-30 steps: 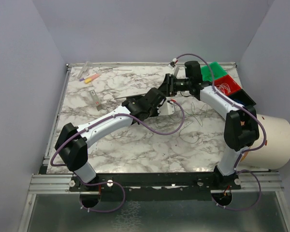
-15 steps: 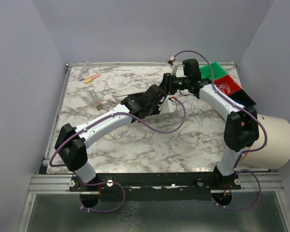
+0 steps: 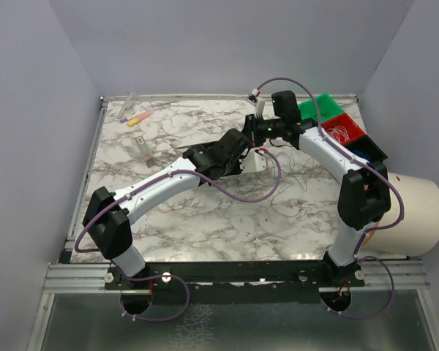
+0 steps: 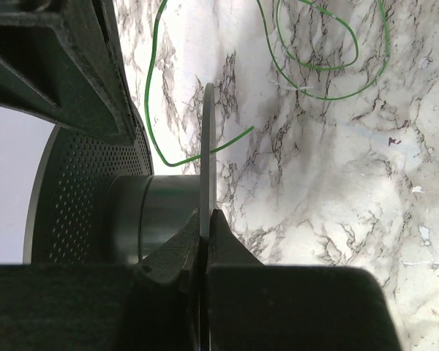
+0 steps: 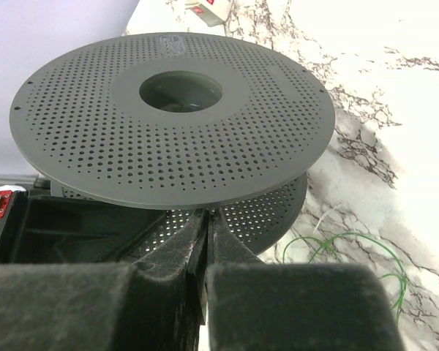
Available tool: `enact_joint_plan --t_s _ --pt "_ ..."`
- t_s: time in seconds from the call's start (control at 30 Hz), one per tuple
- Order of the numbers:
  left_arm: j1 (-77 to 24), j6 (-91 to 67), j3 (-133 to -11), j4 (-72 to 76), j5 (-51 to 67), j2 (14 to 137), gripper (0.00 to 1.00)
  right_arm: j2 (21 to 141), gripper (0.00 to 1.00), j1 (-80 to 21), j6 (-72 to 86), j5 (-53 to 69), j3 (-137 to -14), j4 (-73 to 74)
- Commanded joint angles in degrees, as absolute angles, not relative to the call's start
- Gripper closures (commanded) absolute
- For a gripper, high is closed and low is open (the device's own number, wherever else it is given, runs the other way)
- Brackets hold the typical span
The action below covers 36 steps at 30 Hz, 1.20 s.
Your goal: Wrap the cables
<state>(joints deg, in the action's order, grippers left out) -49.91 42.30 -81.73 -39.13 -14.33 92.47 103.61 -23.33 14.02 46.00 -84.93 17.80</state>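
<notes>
Gripping, left tool (image 4: 205, 218): closed on the thin edge of one flange of the black spool (image 5: 174, 135); the two pads pinch that flange from both sides, right beside the hub.
Right tool (image 5: 206, 219): fingers pressed together just under the spool's upper flange, at the rim of the lower flange. Whether a strand is caught between them cannot be told.
Spool: two round perforated flanges on a dark hub, sitting between the two tools. Whether it touches the bench (image 3: 175, 212) cannot be told.
Cables (image 4: 318, 69): hair-thin strands, green in the wrist views and pale in the overhead view, lying loose on the bench beside the spool. One strand curves along the spool and crosses the edge of the flange that the left tool holds, with its free end just past that edge. More open loops lie on the marble beyond that flange, apart from the spool.
Red bin (image 3: 351, 126): right of the spool in the overhead view, on the far side of the right arm, with pale coiled loops inside.
Green bin (image 3: 320, 107): touching the red bin on the side farther back from the spool.
Arms: both reach in to the spool, each carrying a purple cord (image 3: 241, 196).
</notes>
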Motion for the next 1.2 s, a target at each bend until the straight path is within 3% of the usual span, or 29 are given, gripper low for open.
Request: enact_joint_plan --t_s 0.0,0.63,0.87,1.17 --pt "-50.19 42.56 -83.94 -38.41 -14.24 90.97 1.0 104.57 0.97 -24.54 10.51 45.57 -84.57 21.17" --pt "-49.3 42.02 -84.86 -39.11 -12.16 90.77 1.0 101.76 1.0 -26.88 2.36 42.26 -82.45 26.66" --pt "-49.31 42.04 -85.07 -39.79 -11.21 90.67 1.0 99.1 0.92 -26.82 4.58 35.81 -84.38 20.73" --pt "-49.31 42.01 -84.84 -40.47 -10.29 90.0 1.0 99.6 0.93 -26.81 9.12 44.75 -88.69 19.82"
